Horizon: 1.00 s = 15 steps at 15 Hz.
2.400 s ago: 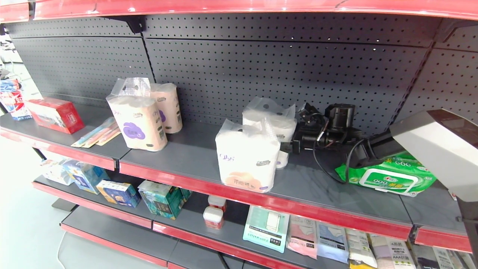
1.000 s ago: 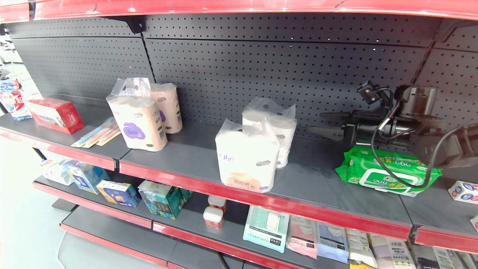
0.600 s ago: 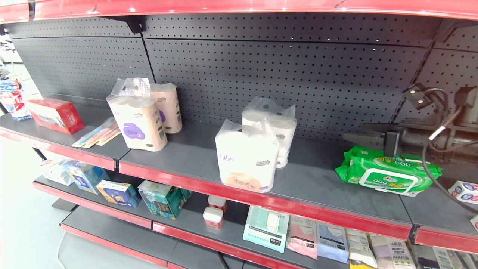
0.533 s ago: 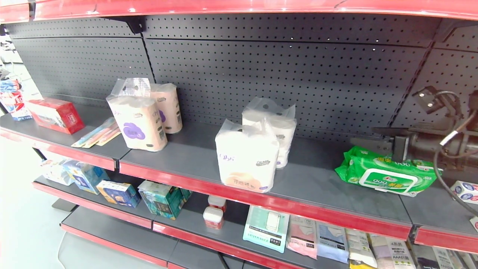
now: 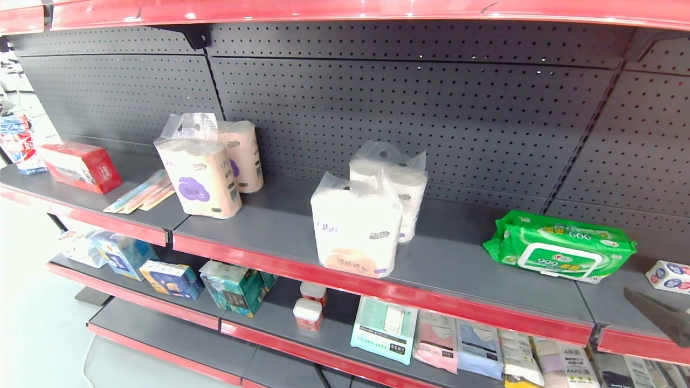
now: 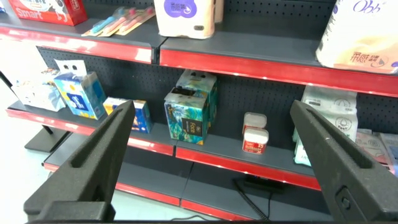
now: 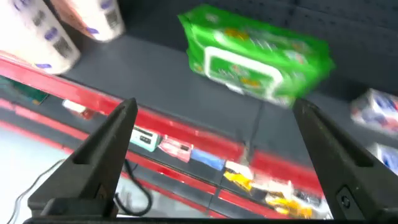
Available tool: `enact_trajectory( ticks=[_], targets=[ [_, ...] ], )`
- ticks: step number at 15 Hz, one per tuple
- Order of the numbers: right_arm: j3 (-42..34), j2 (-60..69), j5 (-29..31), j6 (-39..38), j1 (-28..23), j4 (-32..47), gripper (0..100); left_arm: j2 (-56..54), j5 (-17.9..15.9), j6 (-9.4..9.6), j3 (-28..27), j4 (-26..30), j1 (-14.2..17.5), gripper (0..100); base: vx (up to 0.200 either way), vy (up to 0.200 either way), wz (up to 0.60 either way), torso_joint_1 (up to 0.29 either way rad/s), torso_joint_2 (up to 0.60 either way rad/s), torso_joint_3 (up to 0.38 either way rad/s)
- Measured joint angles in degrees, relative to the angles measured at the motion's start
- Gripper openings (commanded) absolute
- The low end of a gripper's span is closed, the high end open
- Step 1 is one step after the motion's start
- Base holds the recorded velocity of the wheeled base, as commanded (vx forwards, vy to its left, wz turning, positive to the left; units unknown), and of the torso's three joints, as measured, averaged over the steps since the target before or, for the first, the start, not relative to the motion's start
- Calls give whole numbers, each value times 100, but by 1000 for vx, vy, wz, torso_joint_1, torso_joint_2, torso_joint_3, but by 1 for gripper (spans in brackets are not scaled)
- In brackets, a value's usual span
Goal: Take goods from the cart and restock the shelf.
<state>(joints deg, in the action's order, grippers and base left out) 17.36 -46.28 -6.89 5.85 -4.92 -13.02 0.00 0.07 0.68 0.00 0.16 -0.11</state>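
My left gripper has two matte black fingers, long wedges with flat bevelled faces narrowing to blunt tips; one carries a small round recess near its base; my right gripper wears the same dark wedges; its tip looks charcoal grey and pointed.

Logged from my head view: red box at 10 o'clock; toothbrush packs lying flat just beside it, toward 3 o'clock; blue boxes at 8 o'clock; teal box next along; two red jars near 6 o'clock; flat sachets beside them.
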Motion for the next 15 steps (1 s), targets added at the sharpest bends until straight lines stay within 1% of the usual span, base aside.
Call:
enact_trajectory(
  ticks=[2, 6, 8, 11, 13, 15],
  targets=[
    [-502, 848, 71, -52, -74, 41, 100, -2, 0, 0, 0, 2, 4, 100, 0, 0, 0, 0, 0, 0],
    [-1237, 2210, 43, -28, -118, 62, 100, -2, 0, 0, 0, 0, 0, 100, 0, 0, 0, 0, 0, 0],
    [-1513, 2916, 32, -22, -119, 321, 100, 0, 0, 2, 0, 2, 1, 100, 0, 0, 0, 0, 0, 0],
    [-1694, 3733, 76, -79, -108, 1009, 100, -2, 0, 2, 0, 2, 4, 100, 0, 0, 0, 0, 0, 0],
    [-1726, 3931, 137, -191, -108, 1124, 100, 0, 0, 2, 0, 2, 4, 100, 0, 0, 0, 0, 0, 0],
    [-1734, 4024, 358, -530, -105, 1323, 100, 0, 0, 16, 0, 2, 0, 100, 0, 0, 0, 0, 0, 0]
  ],
)
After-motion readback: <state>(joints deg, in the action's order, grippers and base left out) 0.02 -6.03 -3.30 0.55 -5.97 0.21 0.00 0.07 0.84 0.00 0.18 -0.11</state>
